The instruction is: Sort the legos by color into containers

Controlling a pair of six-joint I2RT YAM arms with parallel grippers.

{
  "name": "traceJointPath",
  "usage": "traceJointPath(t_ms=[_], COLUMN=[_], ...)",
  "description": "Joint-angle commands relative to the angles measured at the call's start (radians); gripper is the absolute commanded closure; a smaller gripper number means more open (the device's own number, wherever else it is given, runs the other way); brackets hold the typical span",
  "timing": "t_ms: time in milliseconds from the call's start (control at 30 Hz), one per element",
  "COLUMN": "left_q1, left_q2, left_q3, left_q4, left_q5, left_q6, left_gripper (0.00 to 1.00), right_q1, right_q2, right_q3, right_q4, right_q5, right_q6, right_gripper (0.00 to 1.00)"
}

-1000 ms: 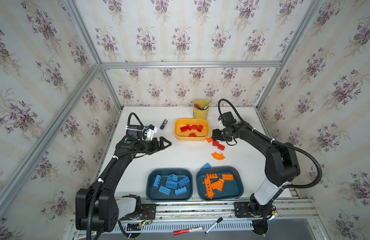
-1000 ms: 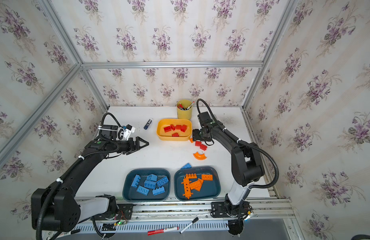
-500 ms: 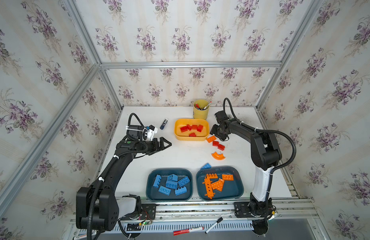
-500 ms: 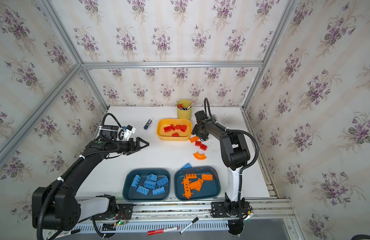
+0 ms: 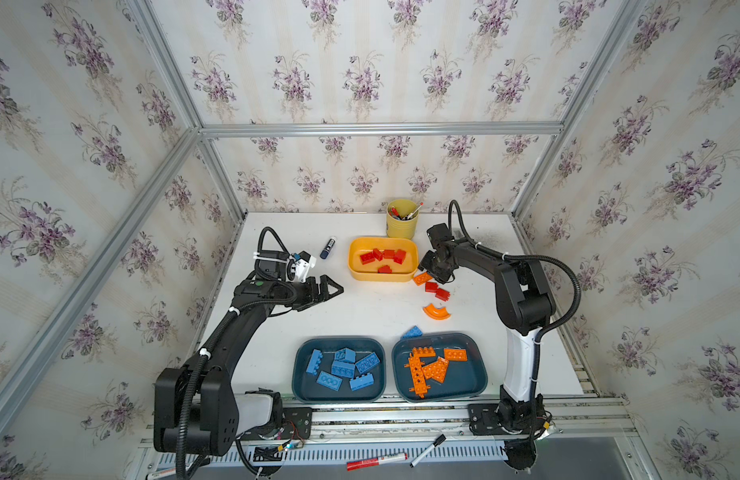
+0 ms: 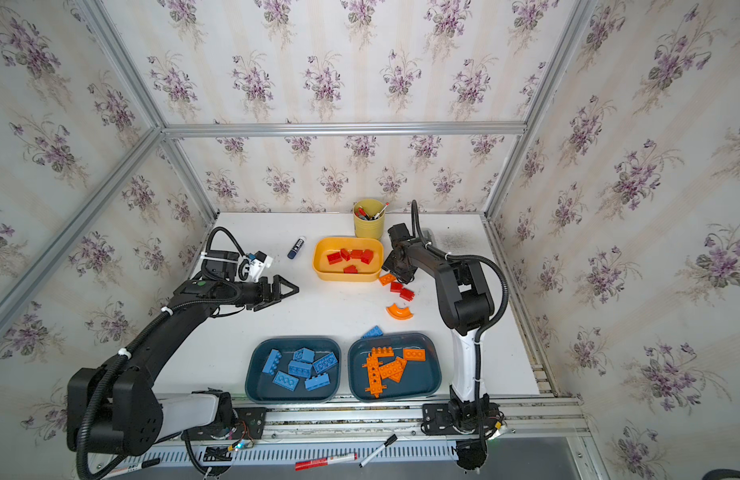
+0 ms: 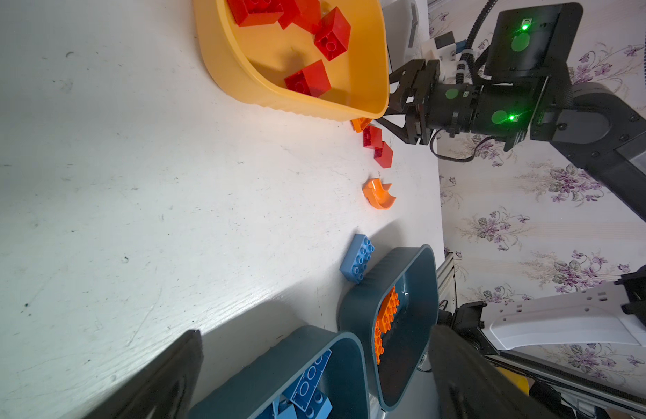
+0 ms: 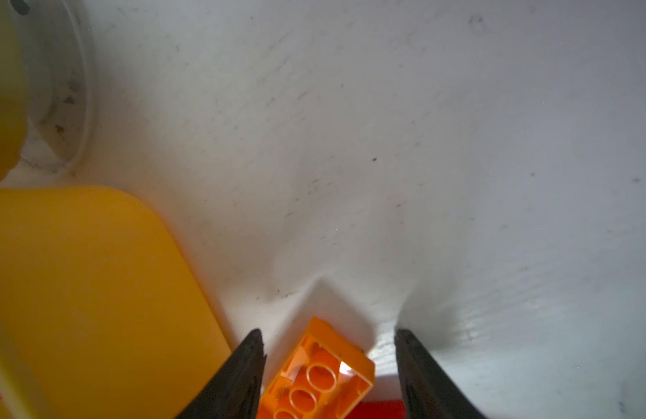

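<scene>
Fingers (image 8: 241,373) of the right gripper (image 8: 326,332) stand apart astride an orange brick (image 8: 325,370). It lies hollow side up on the table, just beside the yellow tub (image 8: 96,290). A gap shows at one finger, so nothing is gripped yet. The step in hand looks like picking this brick. Next the jaws must close squarely, then lift it clear of the tub wall and of the red brick (image 8: 383,408) against it.

In the left wrist view the left gripper (image 7: 316,329) is released wide and empty over bare table. Beyond lie two red bricks (image 7: 377,145), a curved piece (image 7: 378,192) and a blue brick (image 7: 357,263) just beside a teal tub.

In both top views the far yellow tub holds only red. The near-left tub (image 5: 297,374) holds only blue, the near-right tub (image 5: 482,374) only orange. Five pieces remain loose, right of centre.
</scene>
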Motion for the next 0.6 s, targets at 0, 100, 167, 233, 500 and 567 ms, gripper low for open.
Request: traceJointPath(t_ms=[0,100,167,233,500,567], left_q1=[-0.001,0.000,0.000,0.000,-0.001,-0.001], left_q2=[-0.004,0.001,0.004,0.008,0.012,0.013], left_q3=[0.000,0.001,0.004,0.008,0.012,0.011], left_q4=[0.007,0.007,0.007,0.007,0.007,0.007], left_q5=[0.017,0.018,0.020,0.023,0.027,0.027], left_q6=[0.018,0.019,0.019,0.019,0.019,0.021], left_gripper=[0.01,0.01,0.01,0.01,0.01,0.01], right_q1=[0.008,0.010,0.012,0.014,0.021,0.039], right_q2=[-0.008,-0.025,-0.042,-0.054,-0.142,-0.163], right_q3=[-0.006,-0.032,-0.053,-0.069,-0.148,-0.164], right_q4=[-0.019,-0.025,-0.023,-0.028,-0.017,0.007], right_q5=[0.008,0.022,0.041,0.048,0.054,0.032], right_q6=[-0.019,-0.031,-0.041,-0.052,-0.082,-0.122], right_gripper=[0.41,0.44,0.46,0.48,0.51,0.51])
